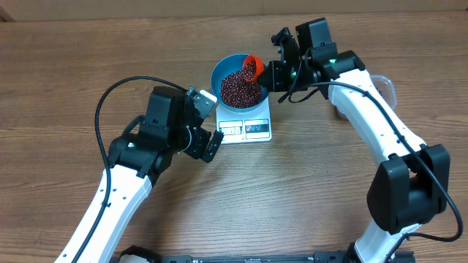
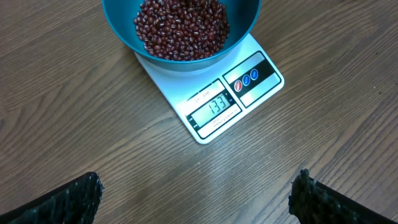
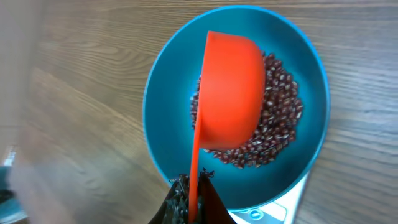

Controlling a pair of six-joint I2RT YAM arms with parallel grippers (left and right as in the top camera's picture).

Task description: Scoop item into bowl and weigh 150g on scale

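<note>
We note the right gripper (image 3: 189, 202) pinching the handle of the orange scoop (image 3: 230, 93); the handle runs straight ahead from the jaws, the cup tipped over the beans (image 3: 283, 106) in the blue bowl (image 3: 158, 118). The bowl sits on the scale (image 2: 252, 93), which reads 133. Our left gripper (image 2: 196, 199) hangs spread and empty near its display end.

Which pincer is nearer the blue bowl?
Right. The right pincer is at the bowl rim, holding an orange scoop tipped over the beans; the left pincer hangs open beside the scale.
</note>
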